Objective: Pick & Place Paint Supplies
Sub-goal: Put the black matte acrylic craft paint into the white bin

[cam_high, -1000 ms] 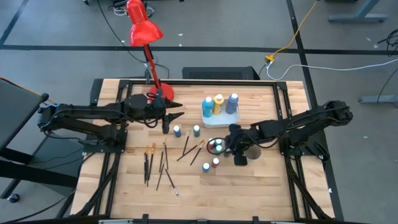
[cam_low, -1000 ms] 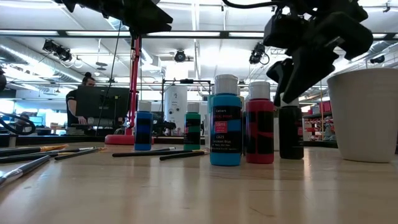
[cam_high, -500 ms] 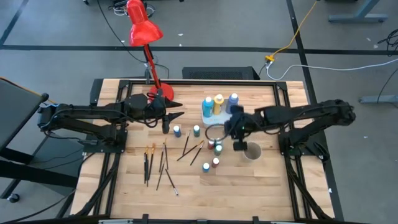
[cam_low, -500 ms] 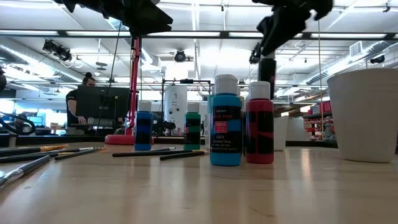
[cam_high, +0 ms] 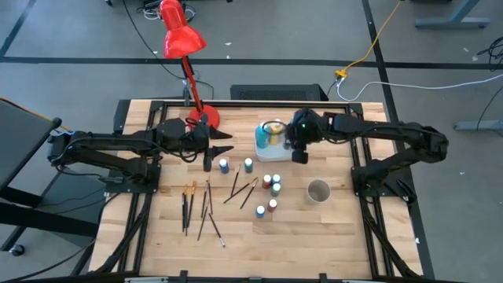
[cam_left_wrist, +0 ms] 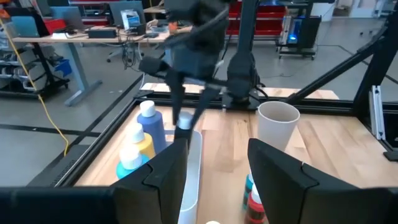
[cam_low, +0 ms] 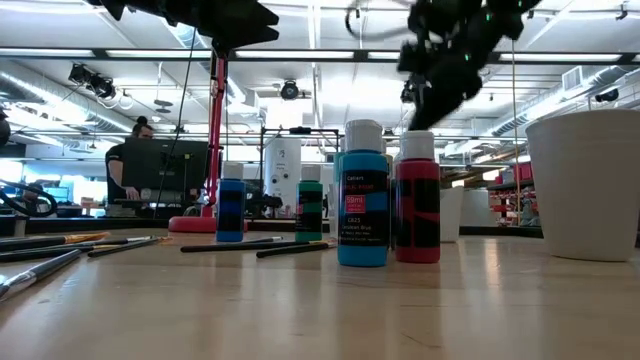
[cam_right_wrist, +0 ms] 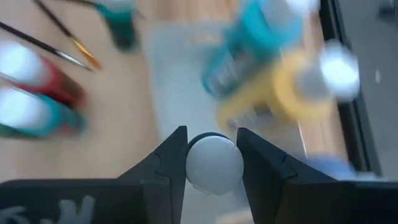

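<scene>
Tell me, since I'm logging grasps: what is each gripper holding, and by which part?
Right gripper holds a paint bottle by its white cap, above the white tray. Left gripper is open, holding nothing.

Setting: robotics lab or workshop. You see a wooden table (cam_high: 314,228) on a grey concrete floor (cam_high: 78,55), exposed ceiling ducts (cam_low: 40,80) with strip lights (cam_low: 330,55), desks with monitors (cam_left_wrist: 127,15), red shelving (cam_left_wrist: 267,9), a person (cam_low: 130,165) at a screen.

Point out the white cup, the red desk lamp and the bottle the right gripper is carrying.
white cup (cam_high: 318,191): high view, on its rim.
red desk lamp (cam_high: 181,39): high view, on its shade.
carried bottle (cam_right_wrist: 214,163): right wrist view, on its white cap between the right gripper's fingers.
</scene>
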Available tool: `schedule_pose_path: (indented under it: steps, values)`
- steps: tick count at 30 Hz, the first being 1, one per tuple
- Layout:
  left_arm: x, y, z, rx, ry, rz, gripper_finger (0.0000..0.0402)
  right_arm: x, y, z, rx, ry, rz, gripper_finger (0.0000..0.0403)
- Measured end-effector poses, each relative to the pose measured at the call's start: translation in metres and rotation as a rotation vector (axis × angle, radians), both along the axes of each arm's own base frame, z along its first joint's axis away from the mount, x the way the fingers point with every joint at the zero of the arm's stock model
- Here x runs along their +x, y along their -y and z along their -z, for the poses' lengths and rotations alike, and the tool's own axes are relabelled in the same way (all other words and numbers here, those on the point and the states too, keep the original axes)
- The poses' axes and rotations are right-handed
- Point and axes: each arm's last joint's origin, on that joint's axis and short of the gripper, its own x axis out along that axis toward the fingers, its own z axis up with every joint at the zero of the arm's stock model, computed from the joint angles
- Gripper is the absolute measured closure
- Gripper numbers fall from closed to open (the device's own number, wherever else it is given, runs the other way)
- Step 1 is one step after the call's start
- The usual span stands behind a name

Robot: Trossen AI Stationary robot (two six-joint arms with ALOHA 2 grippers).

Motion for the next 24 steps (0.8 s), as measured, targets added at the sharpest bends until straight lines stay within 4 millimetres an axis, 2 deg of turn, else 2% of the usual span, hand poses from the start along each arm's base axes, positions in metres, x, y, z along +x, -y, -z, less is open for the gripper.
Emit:
schedule_pose_path:
  steps: [4,9,15,24]
  values:
    - [0.0,0.0,0.0,0.001,0.0,-0.001,0.0223,-0.013,0.013,0.019,0.035,-0.06,0.058,0.0283]
    - [0.0,0.0,0.0,0.012,-0.002,0.001,0.0223,-0.022,0.026,0.038,0.085,-0.023,0.116,0.0282]
    - [0.0,0.0,0.0,0.012,-0.002,0.001,0.0223,-0.03,0.03,0.059,0.087,0.004,0.147,0.0282]
    - [0.0,0.0,0.0,0.003,0.0,-0.001,0.0223,-0.031,0.031,0.06,0.035,0.021,0.128,0.0265]
